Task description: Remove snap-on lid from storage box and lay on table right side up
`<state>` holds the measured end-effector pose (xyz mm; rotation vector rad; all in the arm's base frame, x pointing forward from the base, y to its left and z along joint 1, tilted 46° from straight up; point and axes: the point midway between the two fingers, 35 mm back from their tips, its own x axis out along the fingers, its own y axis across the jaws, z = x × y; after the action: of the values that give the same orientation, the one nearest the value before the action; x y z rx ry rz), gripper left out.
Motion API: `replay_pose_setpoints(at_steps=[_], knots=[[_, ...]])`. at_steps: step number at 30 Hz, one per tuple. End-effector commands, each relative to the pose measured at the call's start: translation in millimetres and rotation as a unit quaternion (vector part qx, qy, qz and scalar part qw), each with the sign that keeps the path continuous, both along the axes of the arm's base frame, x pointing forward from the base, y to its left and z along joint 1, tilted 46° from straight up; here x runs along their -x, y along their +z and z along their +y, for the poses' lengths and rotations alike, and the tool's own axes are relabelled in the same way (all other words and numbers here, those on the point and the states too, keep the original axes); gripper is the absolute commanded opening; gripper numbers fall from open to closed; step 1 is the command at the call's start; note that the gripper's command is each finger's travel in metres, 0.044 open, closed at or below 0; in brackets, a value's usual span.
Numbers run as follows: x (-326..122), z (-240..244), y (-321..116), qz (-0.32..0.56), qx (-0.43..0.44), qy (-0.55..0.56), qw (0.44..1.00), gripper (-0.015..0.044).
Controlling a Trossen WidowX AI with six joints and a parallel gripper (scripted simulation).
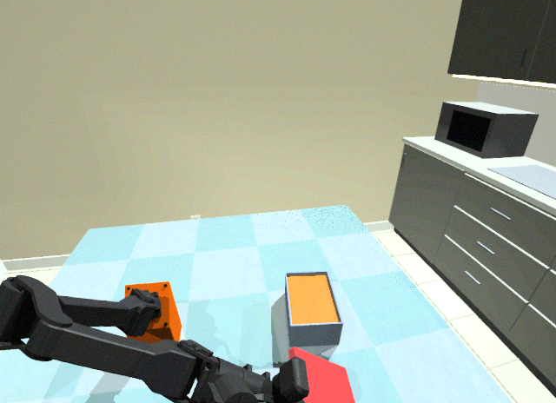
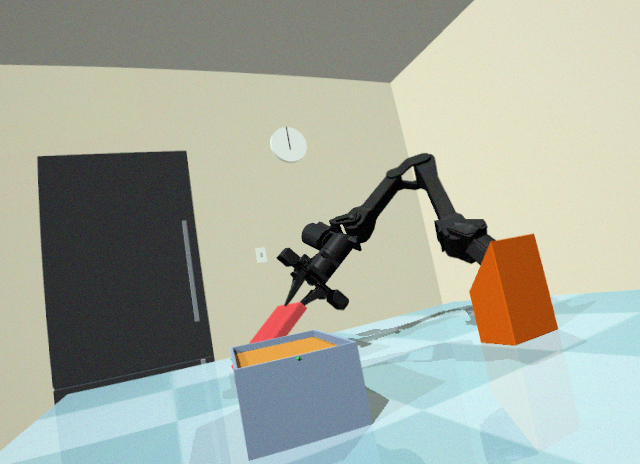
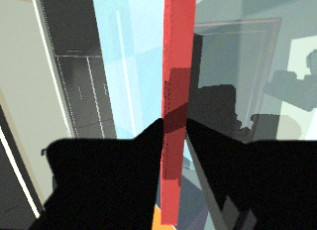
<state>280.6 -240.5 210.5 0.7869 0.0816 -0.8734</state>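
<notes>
Beside the open box (image 1: 314,334) (image 2: 305,402), lid (image 1: 327,376) (image 2: 279,322) (image 3: 179,52) is off and tilted, gripper (image 1: 292,383) (image 2: 302,303) (image 3: 173,123) nearly closed, pinching its edge; left: level it right side up, lay it on bench (image 1: 224,273) (image 2: 129,407) (image 3: 116,37), release.

You can read no text, label, brand, number or sign on anything in these views.
</notes>
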Motion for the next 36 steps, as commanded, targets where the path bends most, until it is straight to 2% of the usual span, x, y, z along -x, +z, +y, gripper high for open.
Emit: replay_pose_setpoints(at_steps=[1,36], knots=[[0,-3,-3,0.0,-0.001,0.001,1.0,0.0],[4,-23,-22,0.001,0.0,0.001,1.0,0.0]])
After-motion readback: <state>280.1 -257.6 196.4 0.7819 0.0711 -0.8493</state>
